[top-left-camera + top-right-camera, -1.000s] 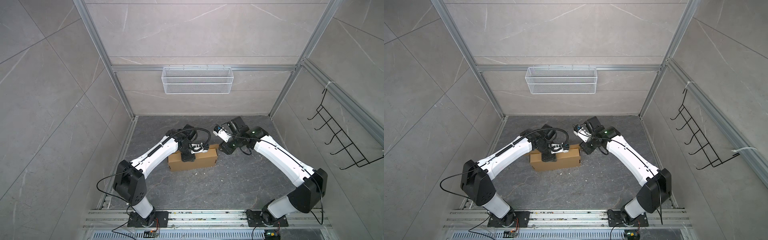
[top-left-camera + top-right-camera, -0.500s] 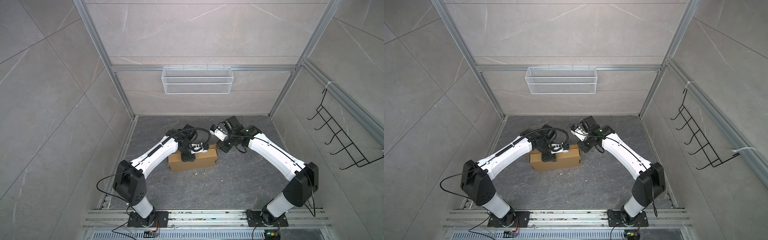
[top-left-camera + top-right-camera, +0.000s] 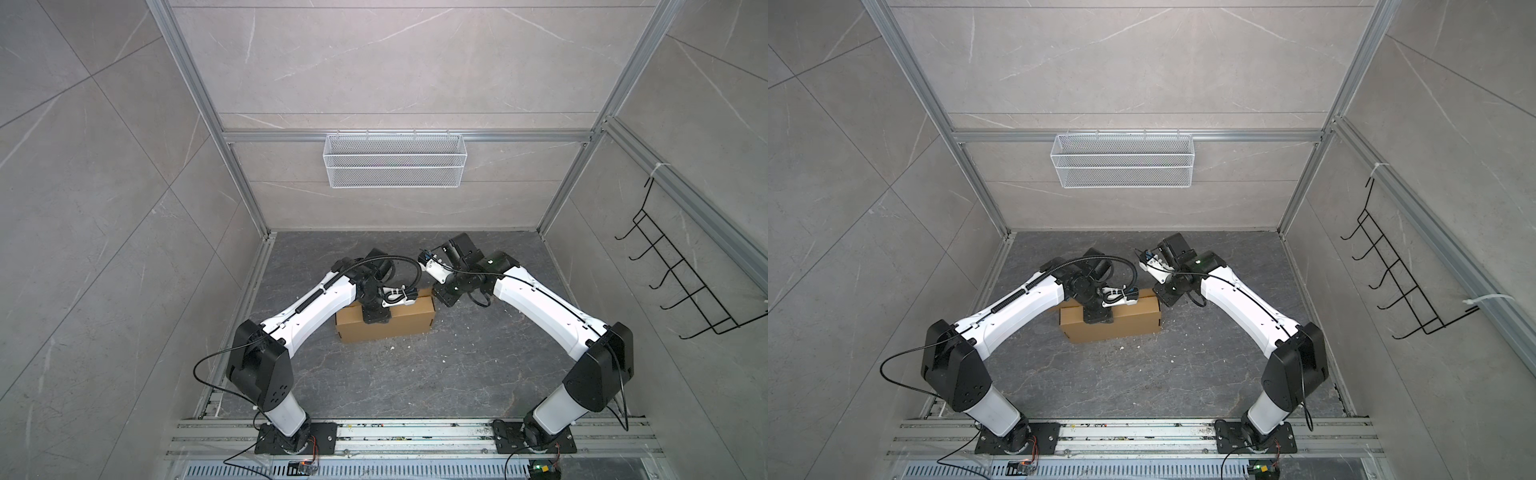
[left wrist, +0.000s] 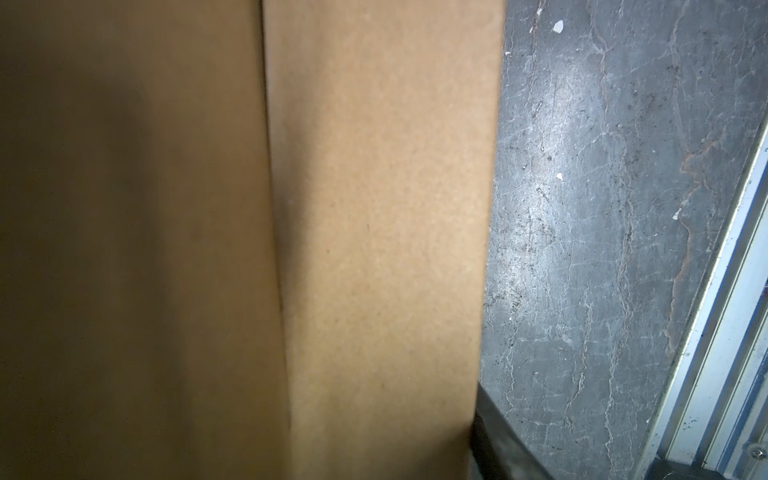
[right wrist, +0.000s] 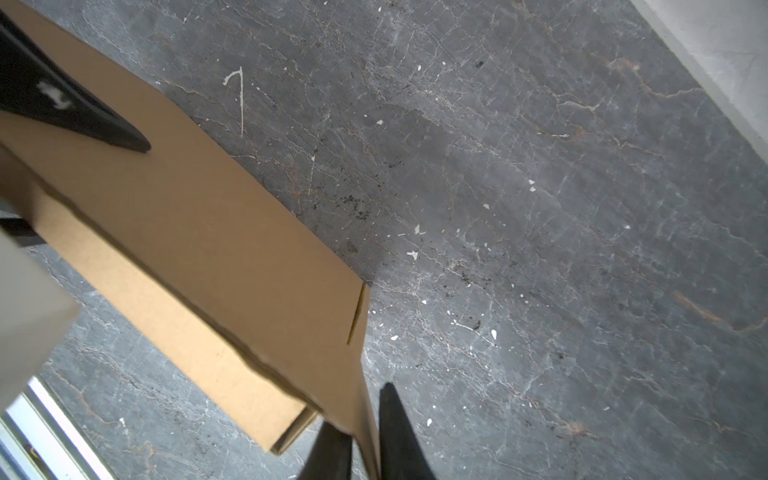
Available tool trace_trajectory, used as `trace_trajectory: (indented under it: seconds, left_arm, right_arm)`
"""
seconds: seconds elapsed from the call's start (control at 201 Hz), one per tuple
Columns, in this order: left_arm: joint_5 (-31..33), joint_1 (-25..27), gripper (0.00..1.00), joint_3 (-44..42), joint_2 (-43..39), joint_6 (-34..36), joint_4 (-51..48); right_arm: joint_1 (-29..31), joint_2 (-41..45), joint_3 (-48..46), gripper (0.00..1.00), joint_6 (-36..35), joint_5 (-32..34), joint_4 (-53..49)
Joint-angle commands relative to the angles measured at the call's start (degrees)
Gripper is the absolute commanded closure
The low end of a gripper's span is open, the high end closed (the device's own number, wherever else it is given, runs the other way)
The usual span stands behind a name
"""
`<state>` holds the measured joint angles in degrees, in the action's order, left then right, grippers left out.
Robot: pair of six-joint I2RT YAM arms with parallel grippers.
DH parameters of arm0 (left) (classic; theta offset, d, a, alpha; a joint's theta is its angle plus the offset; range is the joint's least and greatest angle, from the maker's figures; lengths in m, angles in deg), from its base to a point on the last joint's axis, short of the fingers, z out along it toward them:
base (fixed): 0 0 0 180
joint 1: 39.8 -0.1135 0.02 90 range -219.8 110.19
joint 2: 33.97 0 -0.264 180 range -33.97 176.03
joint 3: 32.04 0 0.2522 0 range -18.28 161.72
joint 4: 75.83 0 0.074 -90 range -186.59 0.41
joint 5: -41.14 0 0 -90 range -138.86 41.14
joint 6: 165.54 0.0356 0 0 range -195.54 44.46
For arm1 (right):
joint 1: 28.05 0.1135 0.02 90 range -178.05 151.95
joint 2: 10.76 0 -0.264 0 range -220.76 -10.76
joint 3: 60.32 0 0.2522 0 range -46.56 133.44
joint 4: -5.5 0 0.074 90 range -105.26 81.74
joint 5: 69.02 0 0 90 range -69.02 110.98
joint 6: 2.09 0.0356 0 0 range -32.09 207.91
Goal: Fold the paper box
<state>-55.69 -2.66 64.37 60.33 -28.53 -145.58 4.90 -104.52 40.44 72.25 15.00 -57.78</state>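
My right gripper clamps the right flap of the brown corrugated cardboard box for tucking; my left gripper braces it, grip unclear.

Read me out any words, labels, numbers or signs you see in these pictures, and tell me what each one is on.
No readable text anywhere.
paper box: plain brown, no print in any view.
floor: a white scratch shaped a bit like a "7"; a mark, not writing.
small circuit board near the left arm's base: too small to read.
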Motion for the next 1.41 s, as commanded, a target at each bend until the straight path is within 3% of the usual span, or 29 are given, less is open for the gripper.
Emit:
trace_trajectory:
  seconds: [0.0,0.189,0.533,0.871,1.404]
  left_arm:
    - [-2.4,0.6,0.51,-0.5,1.5,0.9,-0.5]
    - [-2.3,0.6,0.51,-0.6,1.6,0.8,-0.5]
    - [-1.8,0.6,0.51,-1.0,1.6,0.7,0.1]
    - [-1.7,0.6,0.51,-1.0,1.7,0.4,0.0]
    - [-1.7,0.6,0.51,-0.6,1.8,0.0,-0.1]
  right_arm:
    - [-0.3,-0.4,2.0,0.87,2.9,0.6,-0.8]
    - [-0.3,-0.8,3.3,0.92,7.9,-0.7,-3.3]
    - [-0.3,0.7,3.4,0.89,17.4,-3.3,-4.7]
    - [-0.3,1.5,2.4,0.89,23.3,-7.4,-3.1]
    - [-0.3,3.2,-3.1,0.92,32.3,-7.4,2.8]
